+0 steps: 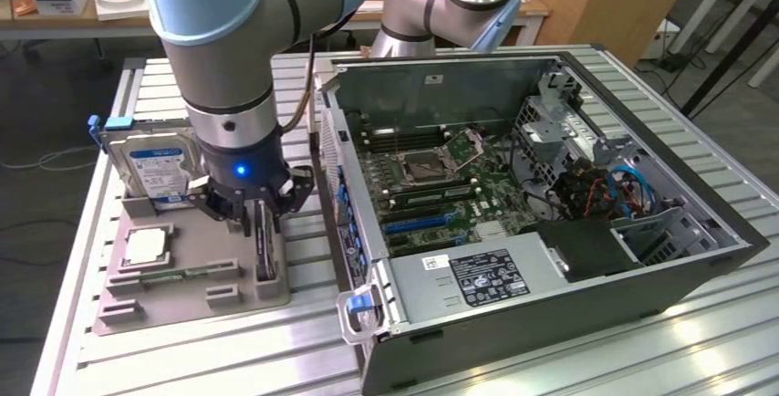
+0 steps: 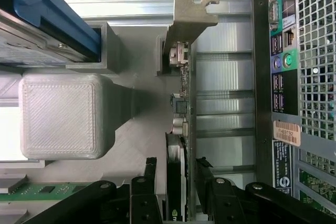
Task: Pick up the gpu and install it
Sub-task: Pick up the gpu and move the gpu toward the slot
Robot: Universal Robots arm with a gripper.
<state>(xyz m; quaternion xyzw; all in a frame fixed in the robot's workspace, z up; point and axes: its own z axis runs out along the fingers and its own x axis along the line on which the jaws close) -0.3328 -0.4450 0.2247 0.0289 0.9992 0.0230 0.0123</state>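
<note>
1. Black two-finger gripper (image 1: 259, 216) on the grey-and-blue arm is down low over the grey printed plastic parts tray (image 1: 146, 312).
2. Thin flat dark gpu card (image 1: 265, 252) stands on edge in a tray slot, straight under the hand. Its length runs out from between the jaws.
3. Wrist view: gripper (image 2: 177, 162) straddles the gpu card (image 2: 179, 103) near one end, with one of the black fingers (image 2: 150, 187) on each side.
4. Jaws are spread, not pinching. There looks to be a sliver of gap each side, but it's tight down there, so they may sit closer than it reads.
5. The card's silvery metal end bracket (image 2: 189, 17) is at the end far from the hand.
6. Boxy silver hard drive with blue label (image 1: 156, 170) stands upright in the tray just beside the hand, on the side away from the case.
7. Square silver processor chip (image 1: 146, 245) and narrow green memory stick (image 1: 182, 275) lie flat in the tray, further out on that same side.
8. Open black tower computer case (image 1: 535, 323) lies on its side near the hand's other side, board exposed. The card isn't in it yet.
9. Tray and case both sit on the slotted aluminium table (image 1: 182, 369).
</note>
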